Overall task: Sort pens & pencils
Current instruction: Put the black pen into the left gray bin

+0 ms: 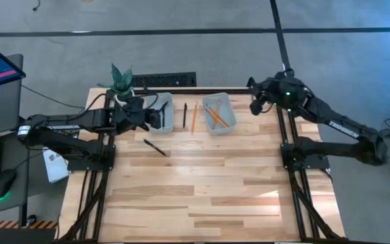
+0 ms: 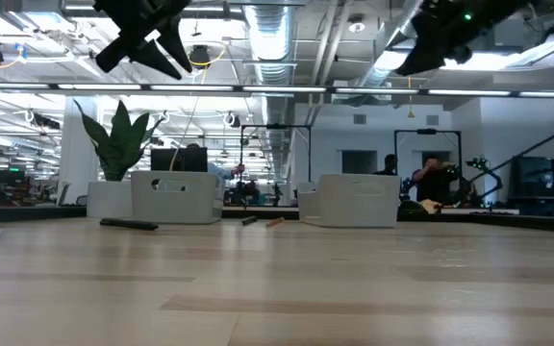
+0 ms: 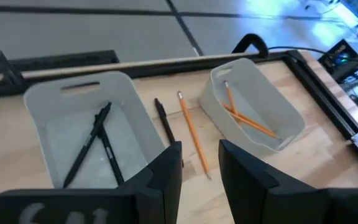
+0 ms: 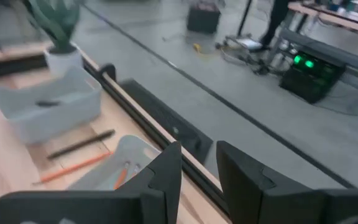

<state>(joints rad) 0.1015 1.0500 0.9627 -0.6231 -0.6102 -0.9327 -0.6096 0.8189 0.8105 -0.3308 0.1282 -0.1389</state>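
Two pale bins stand at the table's far edge. The left bin (image 3: 86,118) holds two black pens (image 3: 95,146); the right bin (image 3: 253,106) holds orange pencils (image 3: 244,118). Between the bins a pen (image 3: 164,119) and a pencil (image 3: 193,134) lie flat on the wood. Another pen (image 1: 155,147) lies nearer, on the table's left part. My left gripper (image 3: 201,180) hovers high over the left bin (image 1: 162,112), partly open, with nothing between its fingers. My right gripper (image 4: 197,180) hangs partly open and high near the far right corner (image 1: 254,105), beside the right bin (image 1: 219,112).
A potted plant (image 1: 120,81) stands at the far left corner beside the left bin. A dark frame rail (image 4: 160,134) runs along the table's far edge. The wooden tabletop (image 1: 202,196) spreads toward the near edge. People (image 2: 436,183) show in the room beyond.
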